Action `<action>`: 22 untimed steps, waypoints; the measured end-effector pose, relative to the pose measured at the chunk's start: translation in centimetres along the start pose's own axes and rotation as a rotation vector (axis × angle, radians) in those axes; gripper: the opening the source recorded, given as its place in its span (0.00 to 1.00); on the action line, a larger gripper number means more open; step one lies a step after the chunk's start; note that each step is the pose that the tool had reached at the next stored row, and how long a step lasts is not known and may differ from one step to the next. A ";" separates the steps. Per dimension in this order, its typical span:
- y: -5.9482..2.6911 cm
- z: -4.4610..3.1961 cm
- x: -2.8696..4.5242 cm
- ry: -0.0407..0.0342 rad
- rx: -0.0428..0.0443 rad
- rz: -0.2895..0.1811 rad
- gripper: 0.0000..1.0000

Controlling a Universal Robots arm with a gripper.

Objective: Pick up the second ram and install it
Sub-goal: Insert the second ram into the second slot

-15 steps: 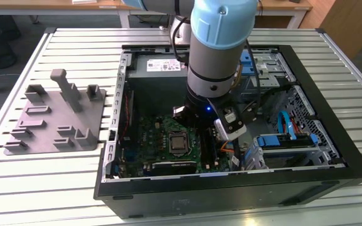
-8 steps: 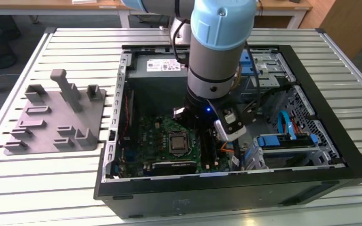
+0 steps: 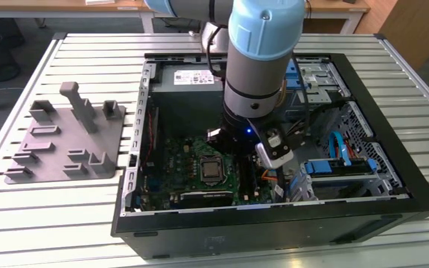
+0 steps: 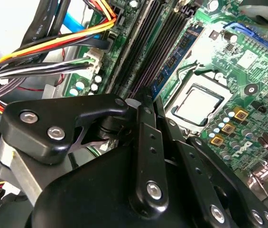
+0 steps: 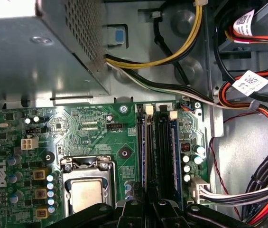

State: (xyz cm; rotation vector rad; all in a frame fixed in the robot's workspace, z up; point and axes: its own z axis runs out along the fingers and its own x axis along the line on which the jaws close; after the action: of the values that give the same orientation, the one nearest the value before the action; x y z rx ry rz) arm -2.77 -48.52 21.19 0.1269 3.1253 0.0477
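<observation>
I have the gripper (image 4: pixel 148 102) down inside the open computer case (image 3: pixel 274 226). Its fingers (image 4: pixel 145 142) are drawn close together over the memory slots (image 5: pixel 164 152). These run along the edge of the motherboard (image 5: pixel 91 128) by the cable bundle (image 5: pixel 262 190), beside the processor socket (image 5: pixel 86 190). I take the second ram (image 5: pixel 150 152) to be the thin strip standing on edge in the slot at the fingertips. Whether they pinch it I cannot tell. The grey fixture (image 3: pixel 58 139) sits on the table (image 3: pixel 51 223) toward the edge at the exterior view's left.
</observation>
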 end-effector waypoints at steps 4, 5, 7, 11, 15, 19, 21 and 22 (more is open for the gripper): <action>-0.01 0.11 -0.01 -0.0006 0.0048 0.008 0.14; -0.01 0.13 -0.01 -0.0006 0.0050 0.008 0.14; -0.01 0.22 -0.01 -0.0007 0.0049 0.008 0.14; -0.02 0.55 -0.03 -0.0005 0.0052 0.008 0.14; -0.02 0.64 -0.04 -0.0009 0.0088 0.008 0.14; 0.00 0.50 -0.04 -0.0029 0.0078 0.008 0.14; 0.00 0.25 -0.04 -0.0035 0.0085 0.008 0.14; 0.00 0.12 -0.04 -0.0038 0.0084 0.009 0.14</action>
State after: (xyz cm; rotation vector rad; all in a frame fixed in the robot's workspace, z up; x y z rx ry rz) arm -2.73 -48.52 21.07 0.1402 3.1217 0.0344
